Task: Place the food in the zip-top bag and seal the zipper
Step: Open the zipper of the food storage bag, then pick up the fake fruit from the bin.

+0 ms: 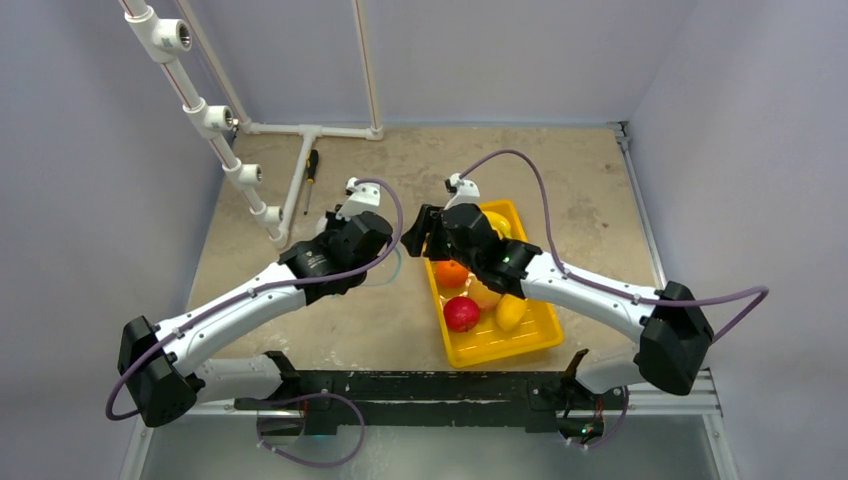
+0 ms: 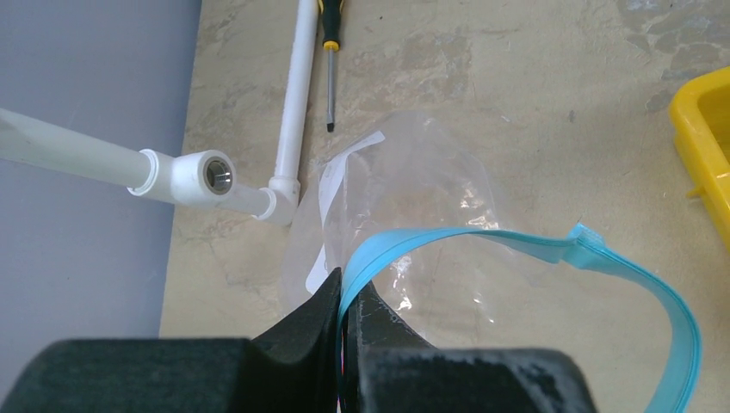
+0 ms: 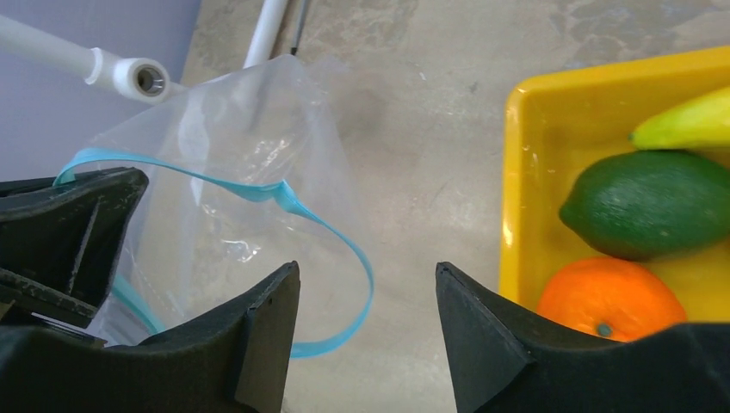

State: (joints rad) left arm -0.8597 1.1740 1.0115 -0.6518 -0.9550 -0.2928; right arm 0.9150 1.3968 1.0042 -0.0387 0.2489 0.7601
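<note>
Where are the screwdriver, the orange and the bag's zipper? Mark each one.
screwdriver [image 2: 328,86]: left wrist view, on its metal shaft.
orange [image 3: 609,297]: right wrist view, middle of its peel.
zipper [image 2: 430,235]: left wrist view, on the raised blue strip.

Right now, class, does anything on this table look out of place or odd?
Yes. A screwdriver lies beside the white pipe, beyond the zip-top bag: a stray tool for this job. The zipper loops with a kink.
</note>
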